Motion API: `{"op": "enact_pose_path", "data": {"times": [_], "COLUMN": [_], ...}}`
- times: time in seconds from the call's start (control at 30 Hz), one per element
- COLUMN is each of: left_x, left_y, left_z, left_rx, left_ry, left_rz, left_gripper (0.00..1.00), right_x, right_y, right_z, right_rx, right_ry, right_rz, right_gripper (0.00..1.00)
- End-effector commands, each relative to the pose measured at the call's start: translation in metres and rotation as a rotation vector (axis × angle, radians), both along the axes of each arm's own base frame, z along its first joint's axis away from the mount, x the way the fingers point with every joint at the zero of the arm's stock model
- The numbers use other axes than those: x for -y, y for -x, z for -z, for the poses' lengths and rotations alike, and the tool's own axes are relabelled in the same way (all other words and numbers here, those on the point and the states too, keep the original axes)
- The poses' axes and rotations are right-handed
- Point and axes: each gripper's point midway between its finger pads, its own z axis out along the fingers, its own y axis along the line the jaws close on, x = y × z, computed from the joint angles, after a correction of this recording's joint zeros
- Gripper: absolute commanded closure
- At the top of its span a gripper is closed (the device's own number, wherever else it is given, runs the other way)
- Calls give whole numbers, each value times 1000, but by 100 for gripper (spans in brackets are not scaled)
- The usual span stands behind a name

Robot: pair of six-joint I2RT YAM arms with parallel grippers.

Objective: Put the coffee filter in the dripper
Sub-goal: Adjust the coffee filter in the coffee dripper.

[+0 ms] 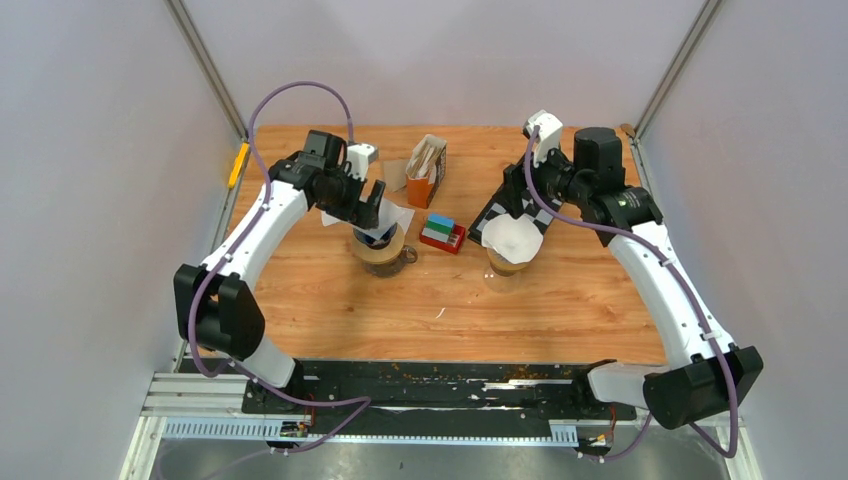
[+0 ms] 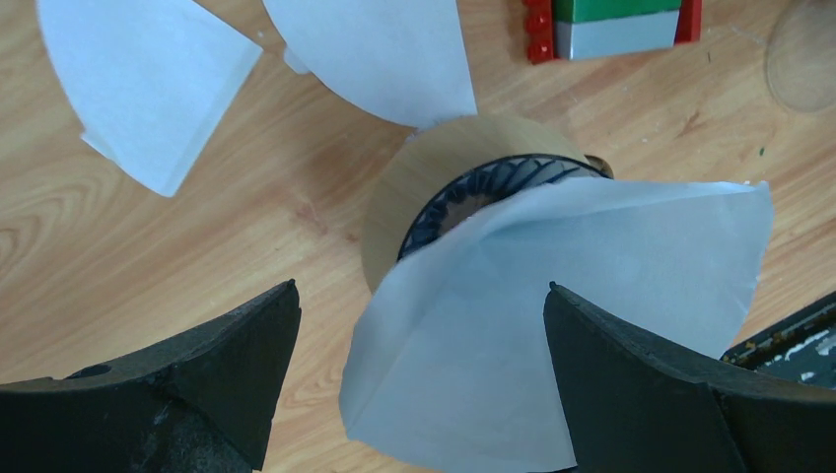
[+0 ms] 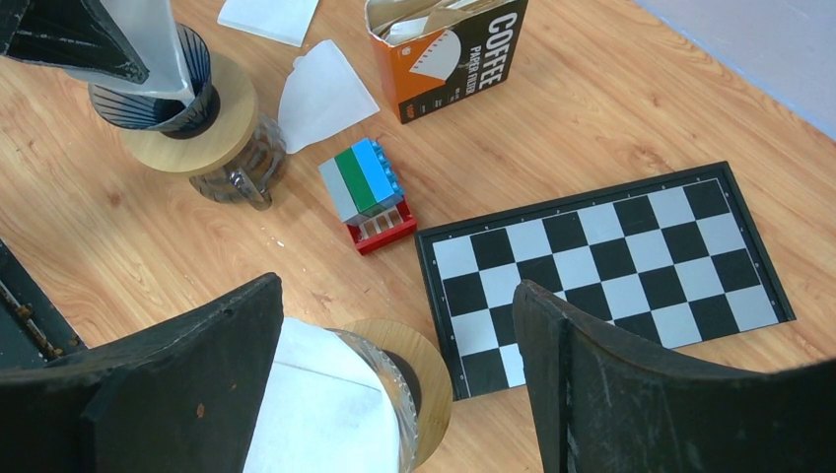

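Under the spread left claw [image 2: 421, 288], the coffee filter [image 2: 592, 276] leans, tip down in the dripper [image 2: 490, 183]

one overhead view, two wrist close-ups

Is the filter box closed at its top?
No, the box is torn open at the top, and white filters show inside it.

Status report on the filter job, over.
Both open: left gripper over the dark dripper, right gripper above the glass dripper. Coffee filter partly over the dark dripper's rim, not seated. Spare filters nearby, not blocking.
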Motion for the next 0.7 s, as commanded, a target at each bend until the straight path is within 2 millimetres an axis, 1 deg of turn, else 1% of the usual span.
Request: {"op": "enact_pose_path", "data": {"times": [0.0,0.1,0.3,0.53,0.67], "left_x": [7,10,9,7,6], "left_y": [5,9,7,-3,-7], "left_z": [-1,3,13,16,22], "left_rx": [6,-3,-21,0,-9], "left_ry": [42,57,41,22,10], "left_rz": [40,50,50,38,39], "left_gripper": [0,0,0,0,0], "right_x": [-1,-1,-3,-2,-2], "right_y": [1,1,1,1,2], "right_z": [-17,-16,-12,-8,-5], "right_rx": [72,69,54,47,42], "right_ry": [-24,-24,-30,-29,-26], "right_rz": [-7,-5,-6,-5,-5], "right_gripper": [14,14,14,14,14]}}
